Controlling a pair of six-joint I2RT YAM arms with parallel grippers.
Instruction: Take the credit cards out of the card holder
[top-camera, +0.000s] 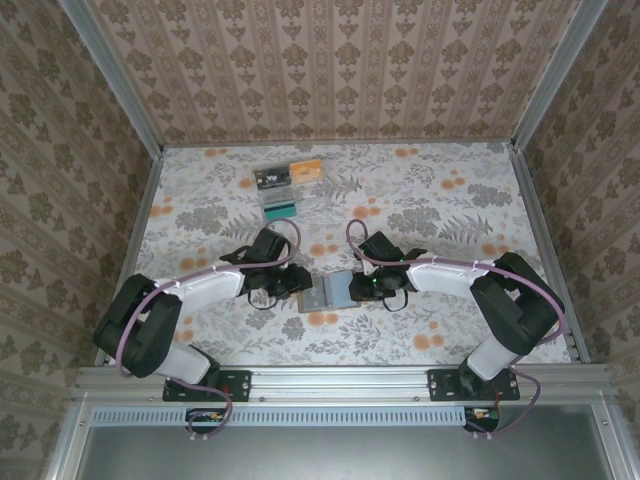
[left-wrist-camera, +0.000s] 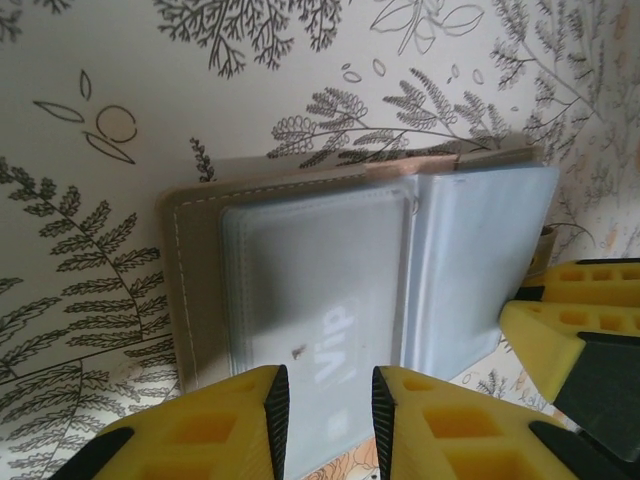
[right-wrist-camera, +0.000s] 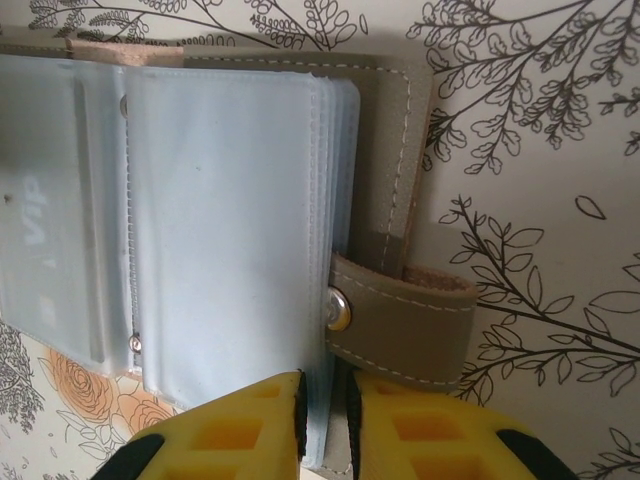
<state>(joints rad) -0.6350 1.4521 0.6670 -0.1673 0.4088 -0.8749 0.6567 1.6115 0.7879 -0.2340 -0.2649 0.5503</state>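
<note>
The card holder (top-camera: 330, 292) lies open and flat near the front of the table, between my two grippers. Its grey-brown cover (left-wrist-camera: 195, 290) carries clear sleeves. The left sleeve holds a pale credit card (left-wrist-camera: 320, 290) printed "ViP", also seen in the right wrist view as the credit card (right-wrist-camera: 30, 230). My left gripper (left-wrist-camera: 330, 385) is partly open, its fingers standing over the near edge of that card with a clear gap to each pad. My right gripper (right-wrist-camera: 325, 385) is shut on the near corner of the right sleeve stack and cover (right-wrist-camera: 390, 150), next to the snap strap (right-wrist-camera: 400, 320).
A few small flat items lie at the back centre: a dark one (top-camera: 272, 180), an orange one (top-camera: 307, 170) and a teal one (top-camera: 282, 208). Patterned walls close in the table on three sides. My right gripper's yellow fingers (left-wrist-camera: 570, 320) sit close beside the wallet's right panel.
</note>
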